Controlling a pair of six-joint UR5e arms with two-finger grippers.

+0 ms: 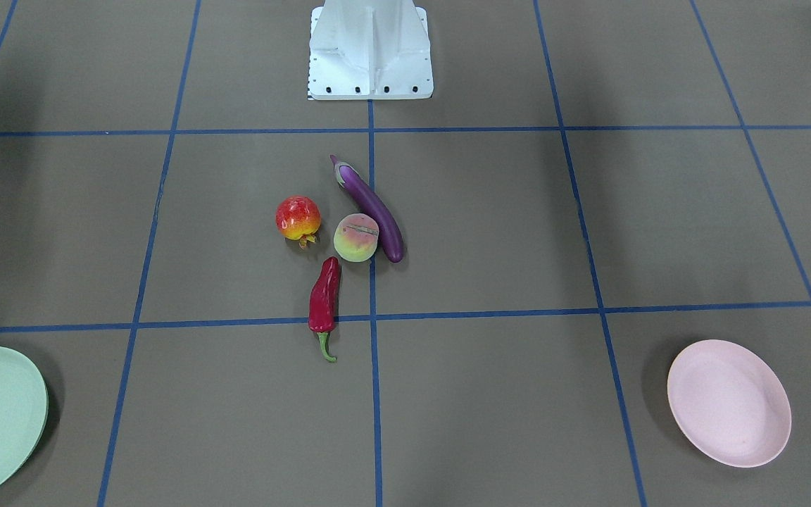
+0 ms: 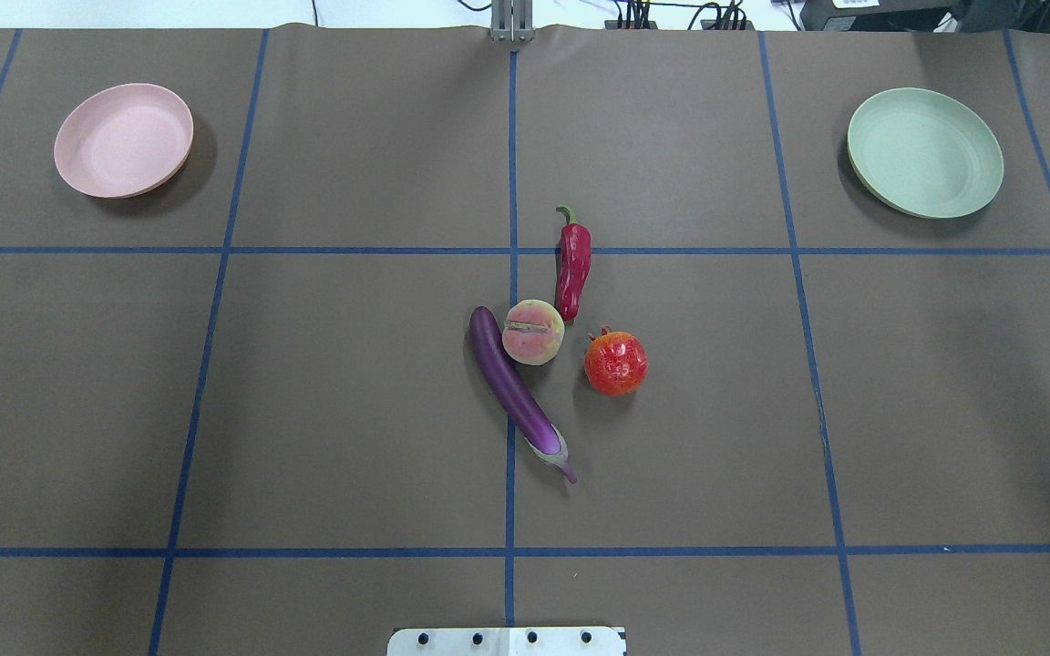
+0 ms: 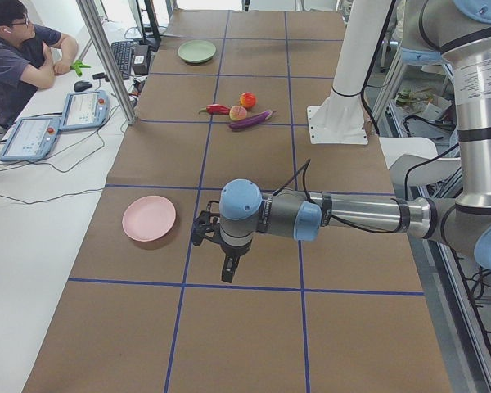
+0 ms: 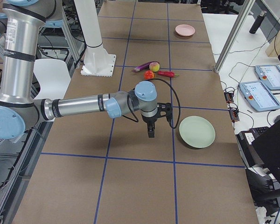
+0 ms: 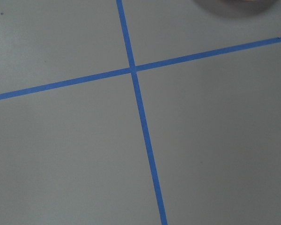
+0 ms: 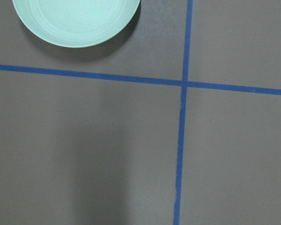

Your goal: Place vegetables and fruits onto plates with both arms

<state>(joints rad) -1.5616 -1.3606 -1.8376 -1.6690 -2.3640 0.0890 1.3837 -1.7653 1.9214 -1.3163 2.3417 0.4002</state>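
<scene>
The purple eggplant [image 2: 511, 387], the peach [image 2: 533, 332], the pomegranate-like fruit [image 2: 616, 363] and the red chili [image 2: 573, 264] lie close together at the table's middle. The peach touches the eggplant. The pink plate [image 2: 123, 139] sits far left and the mint green plate [image 2: 924, 151] far right, both bare. My left gripper [image 3: 227, 274] hangs above the table near the pink plate [image 3: 149, 218]. My right gripper [image 4: 151, 133] hangs near the green plate [image 4: 197, 131]. Both show only in the side views, so I cannot tell whether they are open or shut.
The white robot base [image 2: 507, 640] stands at the near edge. An operator [image 3: 16, 49] sits beside the table with teach pendants [image 3: 82, 110] and a metal post [image 3: 110, 61]. Blue tape lines grid the brown table.
</scene>
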